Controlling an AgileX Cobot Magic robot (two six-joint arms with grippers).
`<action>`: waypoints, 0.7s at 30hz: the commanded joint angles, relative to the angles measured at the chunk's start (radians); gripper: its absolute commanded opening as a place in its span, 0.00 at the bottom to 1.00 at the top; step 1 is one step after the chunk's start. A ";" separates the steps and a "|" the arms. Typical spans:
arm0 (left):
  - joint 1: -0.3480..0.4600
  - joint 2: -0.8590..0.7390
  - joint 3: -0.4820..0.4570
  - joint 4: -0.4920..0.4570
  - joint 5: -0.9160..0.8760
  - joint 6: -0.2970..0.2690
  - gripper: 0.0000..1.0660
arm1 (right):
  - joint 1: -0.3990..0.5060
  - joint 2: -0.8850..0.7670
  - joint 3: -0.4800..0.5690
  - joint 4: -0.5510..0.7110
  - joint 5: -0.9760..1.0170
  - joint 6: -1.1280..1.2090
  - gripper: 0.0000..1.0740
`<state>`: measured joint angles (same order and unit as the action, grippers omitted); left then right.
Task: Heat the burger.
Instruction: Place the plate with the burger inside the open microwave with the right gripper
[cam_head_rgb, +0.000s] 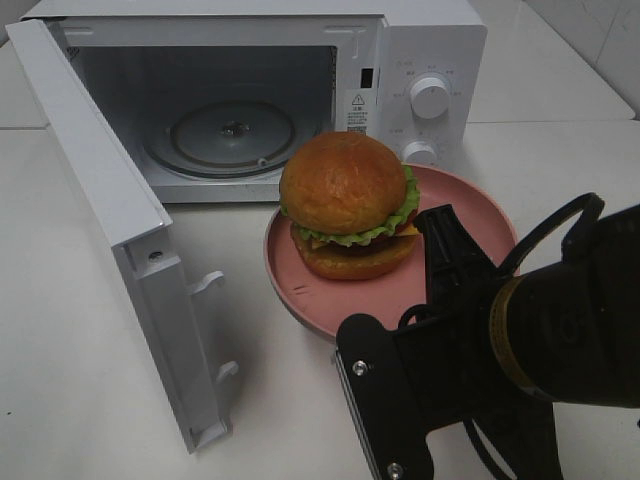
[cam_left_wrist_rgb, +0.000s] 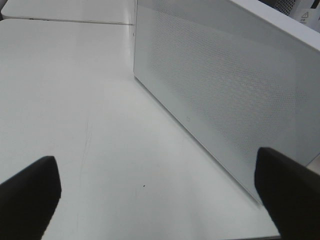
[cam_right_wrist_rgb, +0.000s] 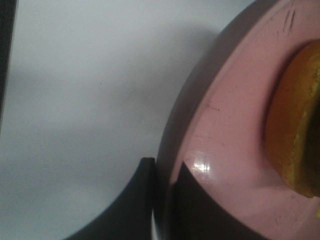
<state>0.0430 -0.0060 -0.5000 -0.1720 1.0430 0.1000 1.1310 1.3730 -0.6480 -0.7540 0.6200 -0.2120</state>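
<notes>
The burger (cam_head_rgb: 348, 203), a glossy golden-brown bun with green lettuce and a dark patty, sits on a round pink plate (cam_head_rgb: 300, 280) just in front of the open microwave (cam_head_rgb: 420, 40). My right gripper (cam_head_rgb: 443, 228) is shut on the plate's near right rim. The right wrist view shows its fingers (cam_right_wrist_rgb: 135, 200) clamped on the pink rim (cam_right_wrist_rgb: 225, 125), with the bun's edge (cam_right_wrist_rgb: 295, 125) beyond. My left gripper (cam_left_wrist_rgb: 160, 200) is open and empty over bare table, beside the outer face of the microwave door (cam_left_wrist_rgb: 225, 90). It is out of the exterior high view.
The microwave door (cam_head_rgb: 110, 220) is swung wide open to the left, its edge towards the front. The glass turntable (cam_head_rgb: 230, 135) lies inside the cavity. Two knobs (cam_head_rgb: 430, 97) are on the right panel. The white table (cam_head_rgb: 60, 380) runs all around.
</notes>
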 joint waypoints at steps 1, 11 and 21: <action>-0.003 -0.024 0.005 -0.008 -0.008 -0.001 0.92 | 0.002 -0.012 -0.002 -0.046 -0.016 -0.048 0.03; -0.003 -0.024 0.005 -0.008 -0.008 -0.001 0.92 | -0.041 -0.009 -0.002 -0.031 -0.090 -0.091 0.00; -0.003 -0.024 0.005 -0.008 -0.008 -0.001 0.92 | -0.206 -0.007 -0.002 0.046 -0.251 -0.344 0.00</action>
<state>0.0430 -0.0060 -0.5000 -0.1720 1.0430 0.1000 0.9570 1.3750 -0.6480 -0.7160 0.4600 -0.4640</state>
